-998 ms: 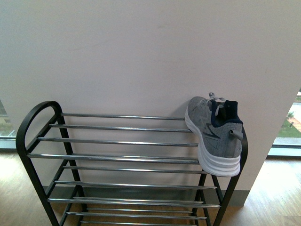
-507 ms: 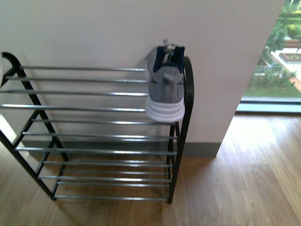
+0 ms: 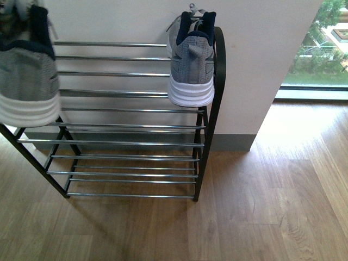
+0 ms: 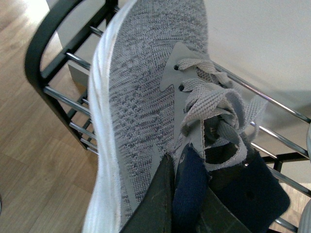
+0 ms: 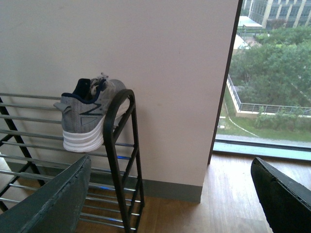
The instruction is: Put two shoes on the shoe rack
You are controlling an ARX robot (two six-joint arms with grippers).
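Observation:
One grey knit sneaker (image 3: 190, 65) with a thick white sole sits on the top shelf of the shoe rack (image 3: 130, 111) at its right end, heel toward me; it also shows in the right wrist view (image 5: 87, 116). My left gripper (image 4: 182, 199) is shut on the navy collar of the second grey knit sneaker (image 4: 146, 102), which hangs at the far left of the front view (image 3: 27, 70), by the rack's left end. My right gripper (image 5: 170, 194) is open and empty, facing the rack's right end (image 5: 119, 160). The pale blue sandals are out of view.
The rack stands against a white wall (image 3: 261, 65) on a wooden floor (image 3: 261, 201). A floor-level window (image 3: 318, 49) lies to the right of the wall corner. Open floor spreads in front and right of the rack.
The front view has dropped and shifted, so the rack sits higher in the picture. The held sneaker has come into view at the far left. The shelved sneaker has not moved.

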